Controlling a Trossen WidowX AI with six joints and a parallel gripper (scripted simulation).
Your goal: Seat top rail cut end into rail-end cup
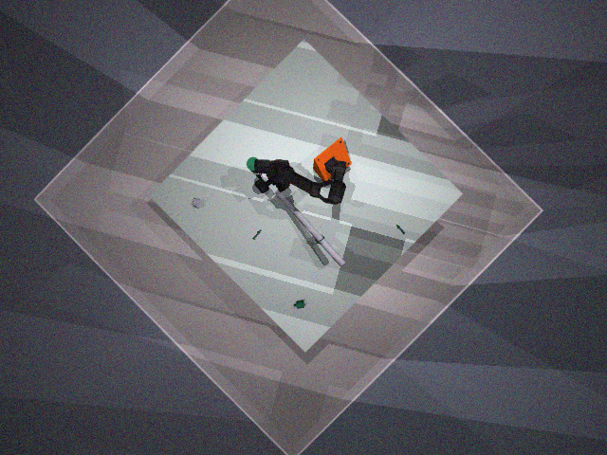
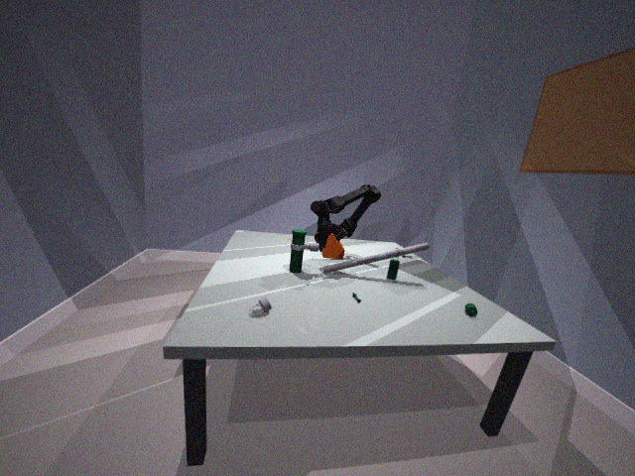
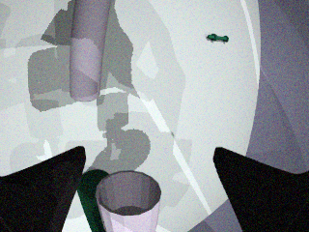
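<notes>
The pale rail (image 1: pixel 313 232) (image 2: pixel 379 257) (image 3: pixel 87 63) slants over the short green post (image 2: pixel 392 269). Its cut end is low, below and apart from the cup. A thin dark ring (image 1: pixel 320 239) marks the rail; the loop cap's detail is too small to tell. The big green post (image 1: pixel 251 164) (image 2: pixel 296 258) (image 3: pixel 92 193) stands upright. Its pale brace band (image 2: pixel 297 248) is up near the post cap. The rail-end cup (image 2: pixel 311 247) (image 3: pixel 127 213) sticks out from the band, its mouth empty. My gripper (image 3: pixel 151 155) is wide open, with the cup between but apart from its fingers, not touching the rail.
The orange base block (image 1: pixel 333 156) (image 2: pixel 333 247) stands behind the big post. A loose pale fitting (image 1: pixel 197 202) (image 2: pixel 263 305) lies on the table. Small green pieces (image 1: pixel 256 234) (image 2: pixel 356 297) (image 3: pixel 218 38) also lie there, with a round green one (image 1: pixel 299 303) (image 2: pixel 470 309) near a corner.
</notes>
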